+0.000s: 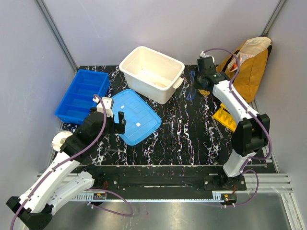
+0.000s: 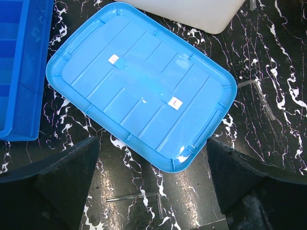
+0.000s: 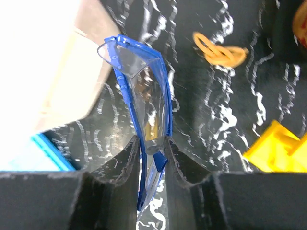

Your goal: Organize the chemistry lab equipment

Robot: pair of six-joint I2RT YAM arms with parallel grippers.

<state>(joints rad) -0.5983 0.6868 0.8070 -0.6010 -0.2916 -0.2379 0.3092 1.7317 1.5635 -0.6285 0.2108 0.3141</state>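
Right wrist view puts it plainly: the right gripper (image 3: 152,143) has its two dark fingers pressed in on either side of the blue-rimmed safety glasses (image 3: 144,86), clamped on them near the middle. The glasses sit edge-on, their long axis running straight out from the fingers and away up the picture. The far end curls over towards the white tub (image 3: 48,62), and a blue piece pokes down below the grip. They are out at the far right of the table, between the tub and the yellow rack (image 3: 278,148). They are clear of the black surface. I'd judge them very light, thin springy plastic with a slick, easily scratched lens, so a pinch on the lens could slide. The blue rim looks the safer hold. Held near the middle, the two free ends may swing or twist. The left gripper (image 2: 152,140) hangs with its fingers wide apart over the blue lid (image 2: 139,86), holding nothing.
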